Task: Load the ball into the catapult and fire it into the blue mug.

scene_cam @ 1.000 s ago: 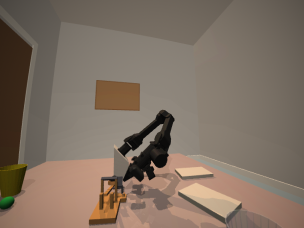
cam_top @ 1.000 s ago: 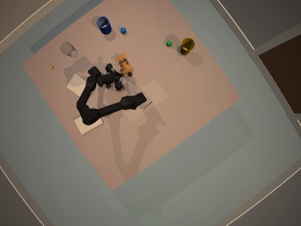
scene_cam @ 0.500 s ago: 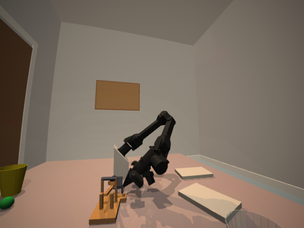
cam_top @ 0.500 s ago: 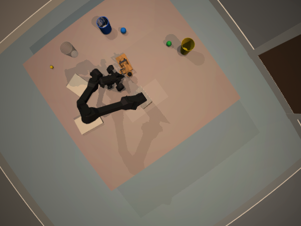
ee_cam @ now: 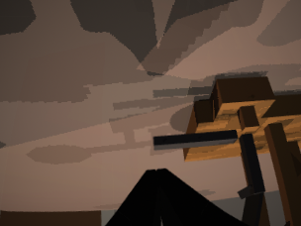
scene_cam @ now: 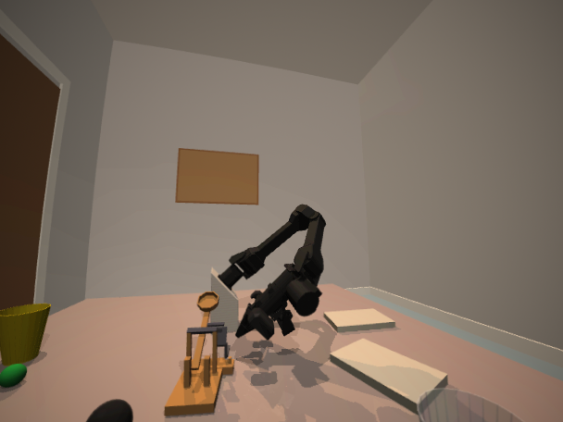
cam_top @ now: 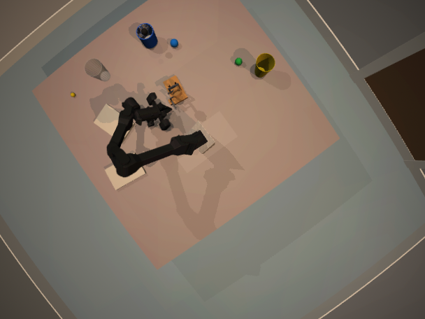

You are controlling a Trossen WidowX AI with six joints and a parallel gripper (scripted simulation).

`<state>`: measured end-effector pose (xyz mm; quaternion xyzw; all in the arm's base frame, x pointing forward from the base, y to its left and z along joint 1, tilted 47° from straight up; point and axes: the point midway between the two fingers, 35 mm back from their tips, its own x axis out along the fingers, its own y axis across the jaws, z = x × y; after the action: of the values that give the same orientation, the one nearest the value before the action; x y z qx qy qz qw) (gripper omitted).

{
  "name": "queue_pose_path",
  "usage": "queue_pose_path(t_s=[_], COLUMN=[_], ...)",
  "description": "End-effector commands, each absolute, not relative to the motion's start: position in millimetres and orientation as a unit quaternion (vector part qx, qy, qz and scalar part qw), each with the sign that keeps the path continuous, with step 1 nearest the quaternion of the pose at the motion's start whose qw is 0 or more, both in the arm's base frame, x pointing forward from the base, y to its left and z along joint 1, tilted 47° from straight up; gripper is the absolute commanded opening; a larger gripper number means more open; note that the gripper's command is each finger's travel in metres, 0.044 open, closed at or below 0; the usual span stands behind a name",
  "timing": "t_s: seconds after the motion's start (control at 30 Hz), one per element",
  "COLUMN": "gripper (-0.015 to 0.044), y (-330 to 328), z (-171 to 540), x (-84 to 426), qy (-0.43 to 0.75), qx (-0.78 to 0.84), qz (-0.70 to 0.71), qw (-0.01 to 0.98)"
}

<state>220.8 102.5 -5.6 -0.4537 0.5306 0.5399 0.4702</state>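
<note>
The orange catapult (cam_top: 182, 96) (scene_cam: 192, 398) (ee_cam: 245, 91) stands on the table. Its throwing arm is raised, and its cup (scene_cam: 207, 302) is empty. The dark ball (cam_top: 144, 31) (scene_cam: 110, 412) is away from the catapult. From above it shows against the mouth of the blue mug (cam_top: 150, 43); whether it is inside or just above the mouth is unclear. The mug does not show in the exterior view. My gripper (cam_top: 170, 109) (scene_cam: 237, 336) (ee_cam: 156, 178) is shut and empty, beside the catapult's trigger end, above the table and apart from it.
A blue ball (cam_top: 174, 43) lies beside the blue mug. A green ball (cam_top: 238, 61) (scene_cam: 12, 375) lies by a yellow cup (cam_top: 260, 71) (scene_cam: 23, 333). A clear cup (cam_top: 95, 68), a small yellow ball (cam_top: 73, 94) and cream slabs (cam_top: 106, 117) (scene_cam: 358, 319) are also there.
</note>
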Motion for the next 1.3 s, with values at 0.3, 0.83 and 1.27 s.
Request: queue_pose_path(t_s=[0.3, 0.83, 1.27], gripper=[0.0105, 0.0440, 0.0440], y=[77, 68, 38], z=[65, 65, 58], x=[237, 321, 392], qy=[0.525, 0.559, 0.569], qx=[-0.447, -0.277, -0.106], qz=[0.525, 0.433, 0.348], qw=[0.499, 0.651, 0.738])
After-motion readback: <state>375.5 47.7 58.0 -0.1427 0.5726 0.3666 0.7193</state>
